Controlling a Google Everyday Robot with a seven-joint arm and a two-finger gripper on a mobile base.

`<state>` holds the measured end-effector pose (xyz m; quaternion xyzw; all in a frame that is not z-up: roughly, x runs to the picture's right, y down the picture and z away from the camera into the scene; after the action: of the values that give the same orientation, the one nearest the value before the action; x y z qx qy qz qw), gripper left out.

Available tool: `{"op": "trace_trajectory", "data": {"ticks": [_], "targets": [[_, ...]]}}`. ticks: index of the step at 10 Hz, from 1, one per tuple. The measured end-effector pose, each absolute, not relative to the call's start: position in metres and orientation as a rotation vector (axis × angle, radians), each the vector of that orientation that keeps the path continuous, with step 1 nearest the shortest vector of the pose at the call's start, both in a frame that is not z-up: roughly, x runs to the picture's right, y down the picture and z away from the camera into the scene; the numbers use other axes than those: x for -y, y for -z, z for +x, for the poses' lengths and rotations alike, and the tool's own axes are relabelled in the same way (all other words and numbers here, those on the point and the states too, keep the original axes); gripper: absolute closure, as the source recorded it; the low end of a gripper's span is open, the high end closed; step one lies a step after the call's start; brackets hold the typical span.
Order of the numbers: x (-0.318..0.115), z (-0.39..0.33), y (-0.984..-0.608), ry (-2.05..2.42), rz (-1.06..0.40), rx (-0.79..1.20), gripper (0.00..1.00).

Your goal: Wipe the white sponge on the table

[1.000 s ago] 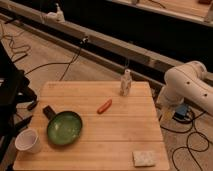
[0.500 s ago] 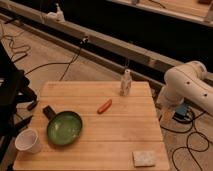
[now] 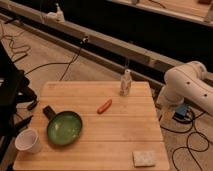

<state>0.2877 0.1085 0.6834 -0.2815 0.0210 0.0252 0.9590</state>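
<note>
White sponge (image 3: 144, 158) at the table's (image 3: 125, 131) near-right corner; robot arm (image 3: 189, 86) beside the table's right edge, gripper state unknown. A skewed press could shove the sponge off.

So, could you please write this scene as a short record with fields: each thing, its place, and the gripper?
table: light wooden planks
white sponge: lies flat near the front right corner, nothing touches it
green pan: front left, dark handle toward the far left
paper cup: upright, front left corner, beside the pan
small bottle: upright, near the far edge
orange item: lies near the middle
arm: white, right of the table
gripper: state unknown, pointing down
</note>
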Motion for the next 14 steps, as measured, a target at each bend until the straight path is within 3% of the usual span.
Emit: {"op": "trace_trajectory", "data": {"ticks": [10,14], "targets": [[-0.109,0.288,-0.683,-0.050,-0.571,-0.044,0.35],[-0.135,0.272,-0.687,-0.028,-0.600,-0.010,0.35]]}}
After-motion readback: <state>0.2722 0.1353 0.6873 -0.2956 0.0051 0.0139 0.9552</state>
